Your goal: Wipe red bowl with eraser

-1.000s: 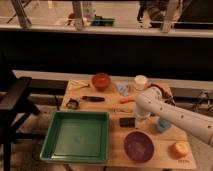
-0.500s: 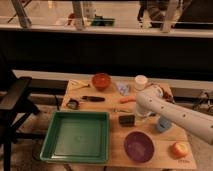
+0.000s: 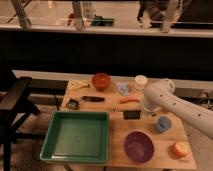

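The red bowl [image 3: 101, 81] stands at the back of the wooden table [image 3: 116, 131], left of centre. The eraser [image 3: 132, 114], a small black block, is held up above the table's middle, right of the green tray. My white arm reaches in from the right. Its gripper [image 3: 144, 108] points down and holds the eraser, well away from the red bowl. The arm hides most of the gripper.
A green tray [image 3: 77, 135] fills the front left. A purple bowl [image 3: 139, 146], an orange ball [image 3: 179, 149] and a light blue cup [image 3: 163, 123] sit front right. A white cup [image 3: 140, 82], blue sponge [image 3: 123, 89], orange stick [image 3: 131, 100] and dark-handled tool [image 3: 92, 99] lie further back.
The arm's end has risen with the eraser. The eraser shows a little further back and to the right than before. The red bowl has not moved.
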